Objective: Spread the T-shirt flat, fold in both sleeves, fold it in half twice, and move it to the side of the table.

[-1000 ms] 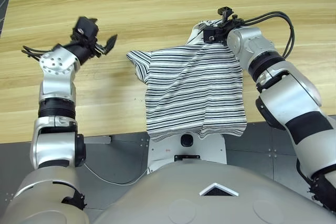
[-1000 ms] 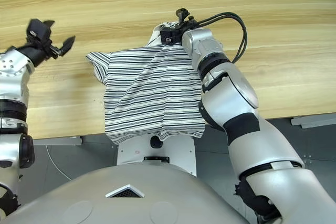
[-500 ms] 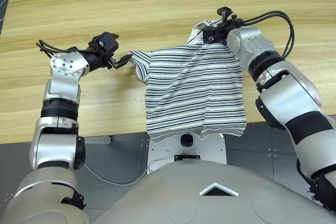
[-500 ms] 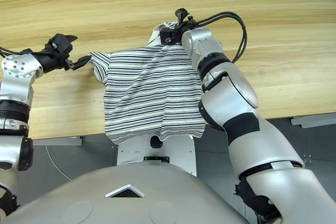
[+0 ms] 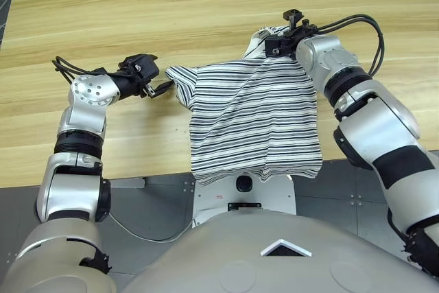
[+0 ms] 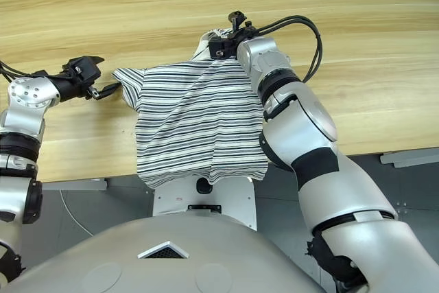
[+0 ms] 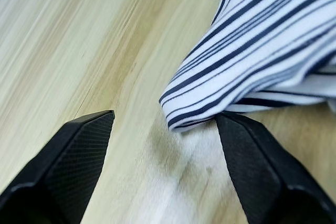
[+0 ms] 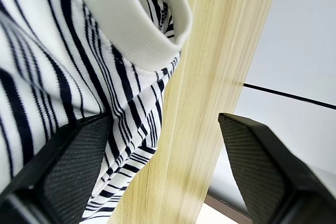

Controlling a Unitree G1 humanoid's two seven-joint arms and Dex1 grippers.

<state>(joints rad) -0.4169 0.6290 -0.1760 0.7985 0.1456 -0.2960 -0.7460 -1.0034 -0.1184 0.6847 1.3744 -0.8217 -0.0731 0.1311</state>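
Striped T-shirt, hem hanging over bench near edge, left gripper spread wide at sleeve tip, holding nothing, right gripper likewise at collar

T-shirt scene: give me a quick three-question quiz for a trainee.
1. True or false: the left gripper is shut on the T-shirt.
2. The right gripper is at the shirt's: A hem, B collar, C pocket.
3. Fill in: between the left gripper's jaws lies the tip of a ___.
Key: 1 false, it is open; 2 B; 3 sleeve.
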